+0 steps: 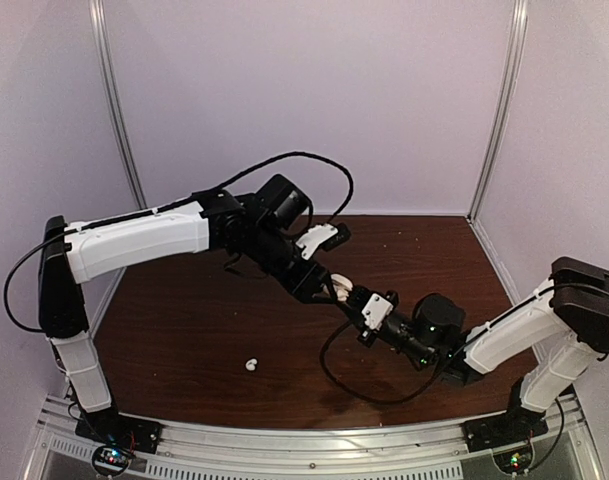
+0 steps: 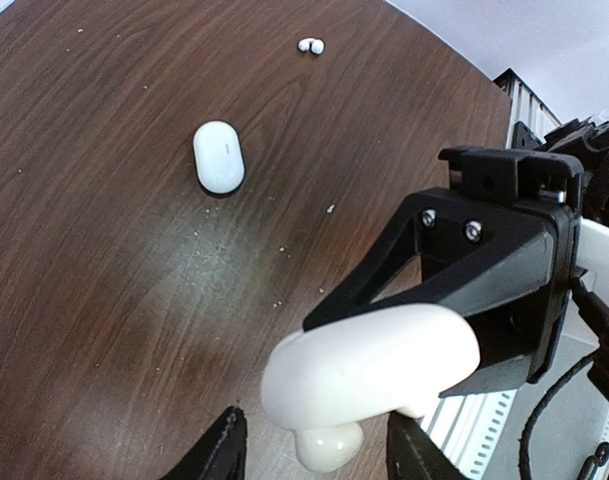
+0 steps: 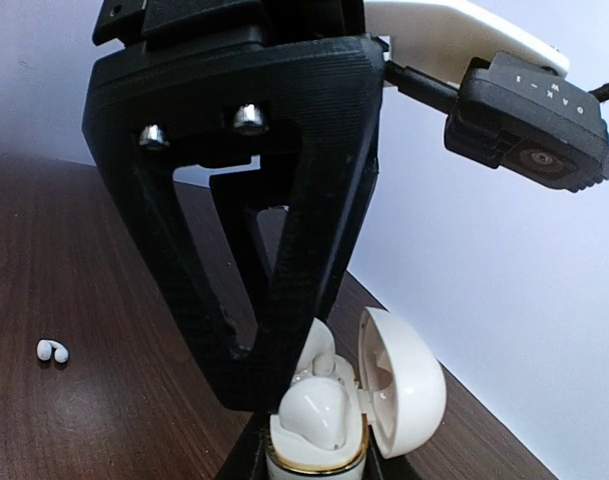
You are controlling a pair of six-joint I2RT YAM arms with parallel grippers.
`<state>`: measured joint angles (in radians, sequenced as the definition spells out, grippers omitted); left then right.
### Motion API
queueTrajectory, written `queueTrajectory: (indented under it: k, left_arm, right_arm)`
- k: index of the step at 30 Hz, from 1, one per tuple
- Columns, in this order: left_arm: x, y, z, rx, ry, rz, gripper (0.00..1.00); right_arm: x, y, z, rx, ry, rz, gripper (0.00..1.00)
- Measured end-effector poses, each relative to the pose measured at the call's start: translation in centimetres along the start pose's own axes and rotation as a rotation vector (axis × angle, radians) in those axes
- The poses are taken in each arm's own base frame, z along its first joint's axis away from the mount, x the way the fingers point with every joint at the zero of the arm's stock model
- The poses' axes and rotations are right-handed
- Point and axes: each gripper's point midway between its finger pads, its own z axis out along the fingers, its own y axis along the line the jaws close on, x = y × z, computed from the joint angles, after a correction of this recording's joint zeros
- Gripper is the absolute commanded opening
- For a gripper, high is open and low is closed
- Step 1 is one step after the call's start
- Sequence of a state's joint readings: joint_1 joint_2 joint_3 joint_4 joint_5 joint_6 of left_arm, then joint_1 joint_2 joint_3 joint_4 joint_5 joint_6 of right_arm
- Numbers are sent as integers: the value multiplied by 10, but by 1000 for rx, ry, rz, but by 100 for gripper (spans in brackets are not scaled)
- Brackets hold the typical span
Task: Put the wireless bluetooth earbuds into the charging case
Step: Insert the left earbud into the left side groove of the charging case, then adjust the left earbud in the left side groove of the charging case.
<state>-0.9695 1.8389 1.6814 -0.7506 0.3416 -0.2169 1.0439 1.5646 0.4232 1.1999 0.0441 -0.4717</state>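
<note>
- Earbuds [image 3: 312, 412]: one sits head-up in the mouth of the open charging case [image 3: 284, 462]. A second white stem rises just behind it. Whether that one is fully seated, I cannot tell.
- My right gripper [image 3: 314, 470] is pinched tight on the lower body of the charging case and holds it upright above the table [image 1: 184, 330]. The lid [image 3: 399, 375] is swung open to one side, with its hollow facing the earbud.
- My left gripper [image 2: 319, 458] hovers right over the case, and one black finger comes down just beside the seated earbud in the right wrist view.
- My left fingers are spread apart and grip nothing. In the left wrist view a small rounded white piece shows between the two tips and touches neither. I cannot say for sure whether it is the earbud's head or part of the case.
- A loose pair [image 1: 251, 366] of earbuds lies on the dark wood toward the near edge. The two touch each other and are well apart from both of my grippers.
- A closed case [image 2: 219, 157], white and pebble-shaped, lies flat on the table. In the left wrist view it sits between the loose pair and the case I am holding, touching nothing else.
</note>
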Motion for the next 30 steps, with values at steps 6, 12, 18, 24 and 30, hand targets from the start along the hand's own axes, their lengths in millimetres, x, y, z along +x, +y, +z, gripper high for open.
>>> queueTrajectory:
  k: [6,12,18,24,30]
  left_arm:
    - [-1,-2,-6,-1,-6,7,54]
    - [-11,-7,-27,-18,-57,34,55]
    - [-26,-13,-60,-52,-155,89,66]
    - [-35,-14,-91,-105,-295,144,97]
    - [-15,-13,-119,-149,-479,196,98]
  right_arm:
    - [-2,0,4,2,-9,9,0]
    - [-1,2,5,-8,-13,19,0]
    - [-2,4,5,-33,-24,56,0]
    - [-14,5,1,-85,-67,107,0]
    - [-45,0,-12,-163,-162,185,0]
